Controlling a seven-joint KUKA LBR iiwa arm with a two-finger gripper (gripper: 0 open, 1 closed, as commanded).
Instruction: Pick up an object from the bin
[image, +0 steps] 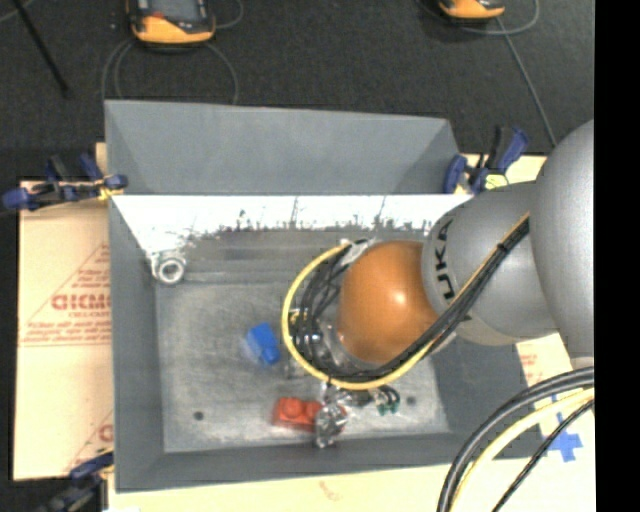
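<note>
Camera view: one look down into the bin (135, 340), with the arm coming in from the right.
Arm: grey, reaching over the right rim. Its orange cover (385, 300) sits above the middle-right of the floor, and yellow and black cables loop round the wrist.
Gripper (328, 425): low by the front wall, right of centre, pointing down at the floor. It is probably placed so to come at a thing from above.
Grip: I cannot tell how wide it stands, nor whether it has hold of anything — wrist and cables hide most of it.
Red block (292, 411): flat on the floor by the front wall, its right end just beside or touching the gripper; I cannot tell which. It is the nearest thing, so likely the one to be picked.
Blue piece (263, 345): on the floor near the middle, left of the wrist and apart from the red block.
Ring (170, 268): pale metal, in the back-left corner, well apart from the arm.
Green bit (386, 403): small and dark, by the front wall just right of the gripper, partly under the cables.
Stage: by my judgement nothing is lifted yet — the red block lies on the floor.
</note>
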